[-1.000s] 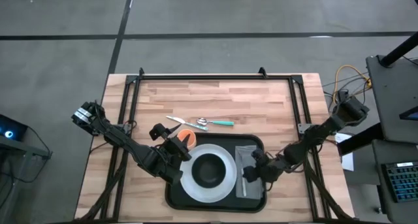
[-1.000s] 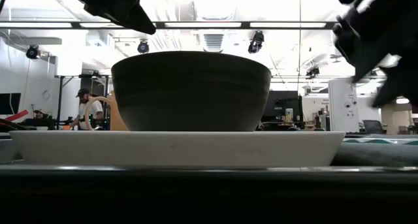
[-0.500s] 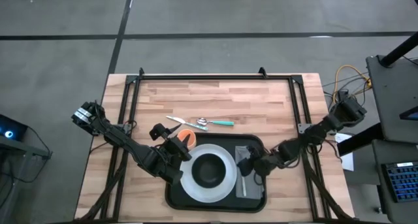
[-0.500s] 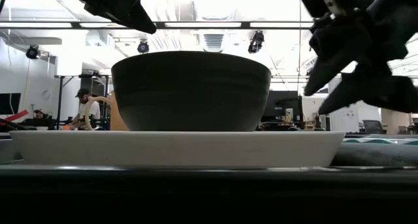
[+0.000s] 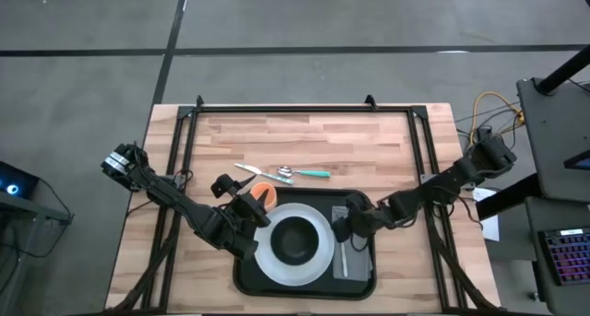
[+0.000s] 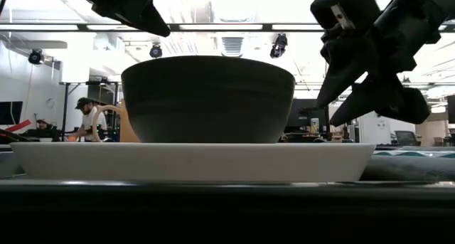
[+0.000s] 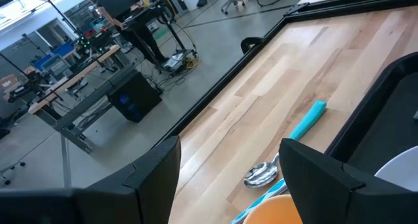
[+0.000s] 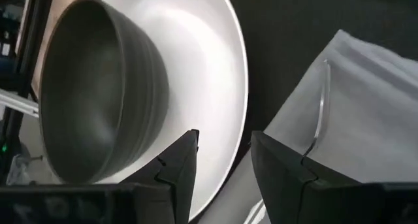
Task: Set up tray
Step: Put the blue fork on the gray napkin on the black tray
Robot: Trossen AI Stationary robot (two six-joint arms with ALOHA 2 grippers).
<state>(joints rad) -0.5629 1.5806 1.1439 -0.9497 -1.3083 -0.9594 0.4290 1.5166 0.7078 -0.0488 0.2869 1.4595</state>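
Right hand (image 5: 346,226), fingers parted and holding nothing, hovers over tray (image 5: 361,281) between white plate (image 5: 293,243) and grey napkin (image 5: 353,251); tray sits at desk's (image 5: 304,141) near edge. Low view: dark bowl (image 6: 207,98) on plate. Left wrist: left hand (image 7: 225,185) wide, empty, above orange cup.

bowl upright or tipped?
Upright: the dark bowl sits level on the white plate, opening upward in the high view.

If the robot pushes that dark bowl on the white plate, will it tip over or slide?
The dark bowl is wide and squat, so it would probably slide, not tip. The white plate under it looks smooth and glossy, so it may skate easily. It looks like ceramic, so likely heavy for its size and breakable if knocked off the tray.
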